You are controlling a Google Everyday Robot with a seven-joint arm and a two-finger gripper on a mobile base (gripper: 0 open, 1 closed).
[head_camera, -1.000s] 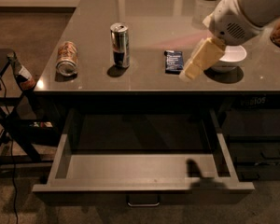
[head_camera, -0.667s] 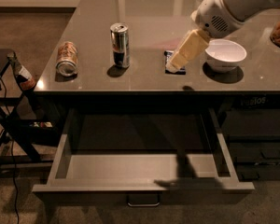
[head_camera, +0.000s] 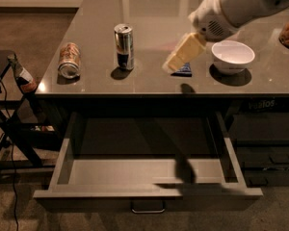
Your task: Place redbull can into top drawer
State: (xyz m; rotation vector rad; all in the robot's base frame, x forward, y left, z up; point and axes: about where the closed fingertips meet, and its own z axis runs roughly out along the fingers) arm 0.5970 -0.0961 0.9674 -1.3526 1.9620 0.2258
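The redbull can stands upright on the grey tabletop, left of centre. The top drawer is pulled open below the table's front edge, with a small metal handle; I see nothing in it. My gripper reaches in from the upper right on a white arm, its cream fingers pointing down-left over the table, about a hand's width right of the redbull can and not touching it.
An orange-brown can lies on its side at the table's left. A small dark blue packet lies under the gripper. A white bowl stands right of it. Dark drawers are at right, a dark stand at left.
The arm and gripper have moved left and further over the table, from beside the white bowl to above the blue packet, closer to the redbull can. Nothing else moved.
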